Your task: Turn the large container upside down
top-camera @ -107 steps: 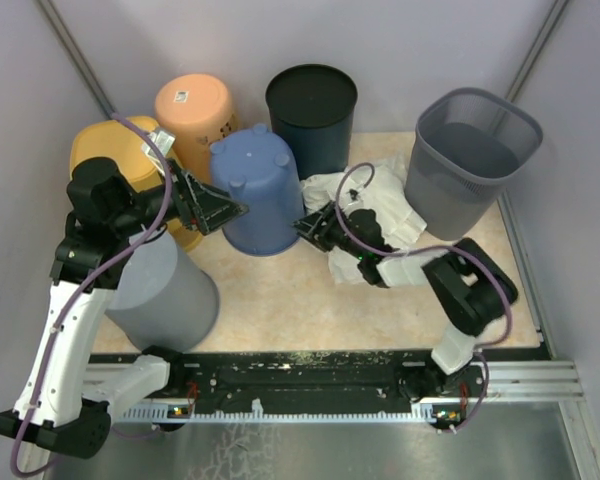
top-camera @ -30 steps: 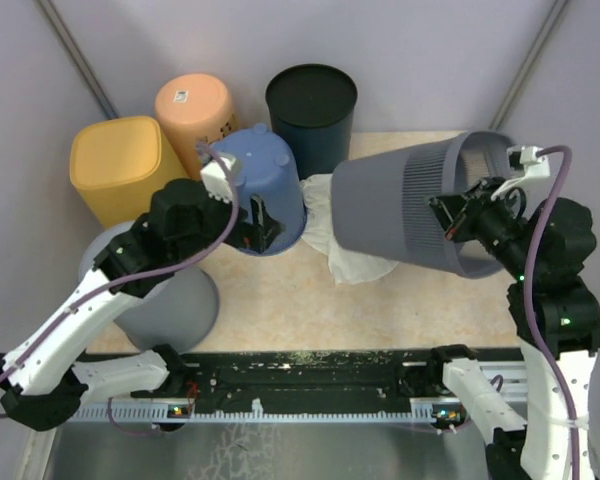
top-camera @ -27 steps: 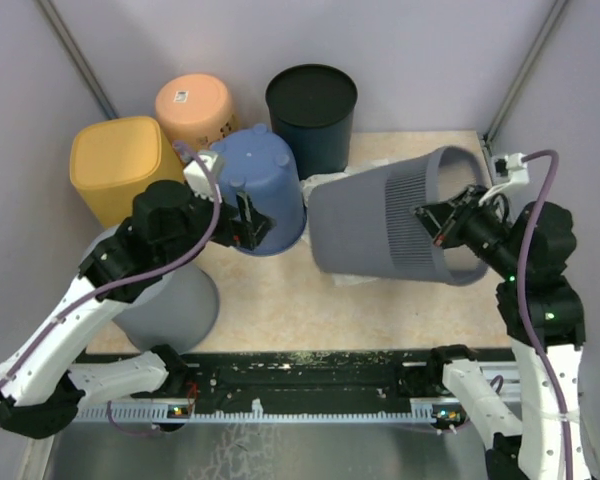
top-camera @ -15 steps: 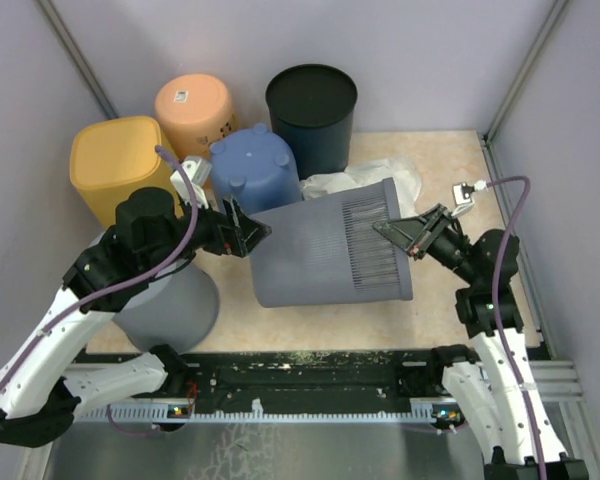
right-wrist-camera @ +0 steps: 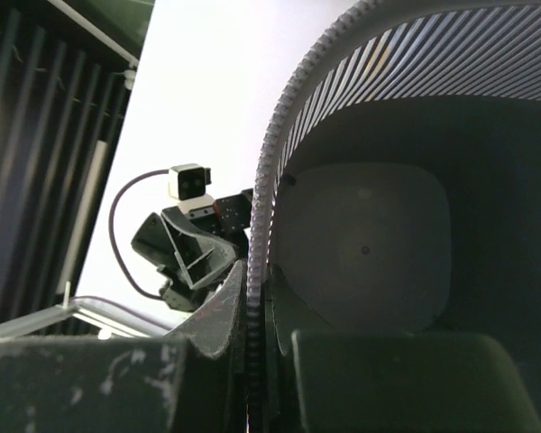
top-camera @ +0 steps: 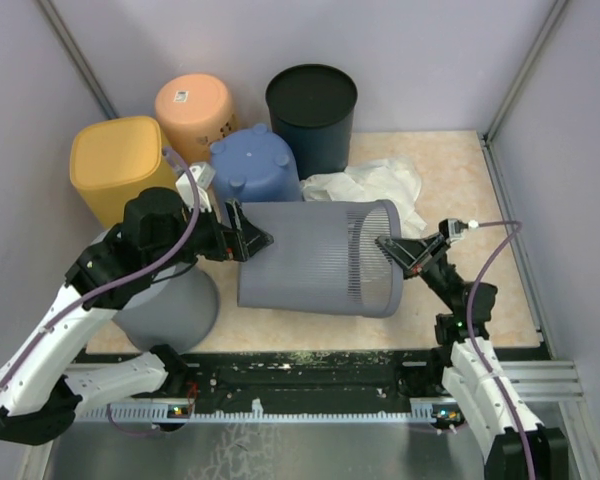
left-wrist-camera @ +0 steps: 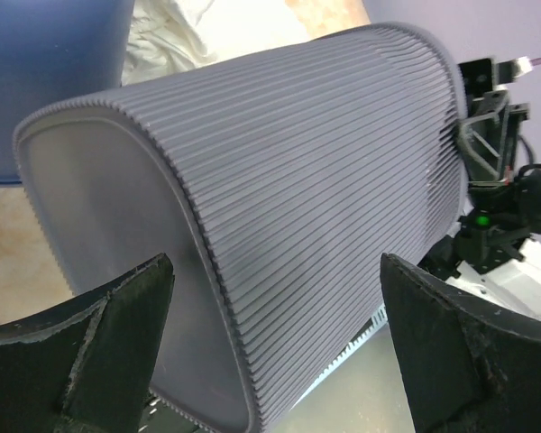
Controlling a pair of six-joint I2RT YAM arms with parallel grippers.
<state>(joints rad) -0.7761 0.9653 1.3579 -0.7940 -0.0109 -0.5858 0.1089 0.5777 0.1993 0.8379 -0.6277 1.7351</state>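
The large container is held on its side above the surface, mouth toward the right pincer, which pinches its rim. The left pincer gapes wide at the base, seemingly not touching. It should handle as light, stiff ribbed plastic, and the rim gives the best hold.

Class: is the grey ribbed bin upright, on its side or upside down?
The bin is held on its side: base toward the left gripper, open mouth toward the right gripper, which pinches its rim.
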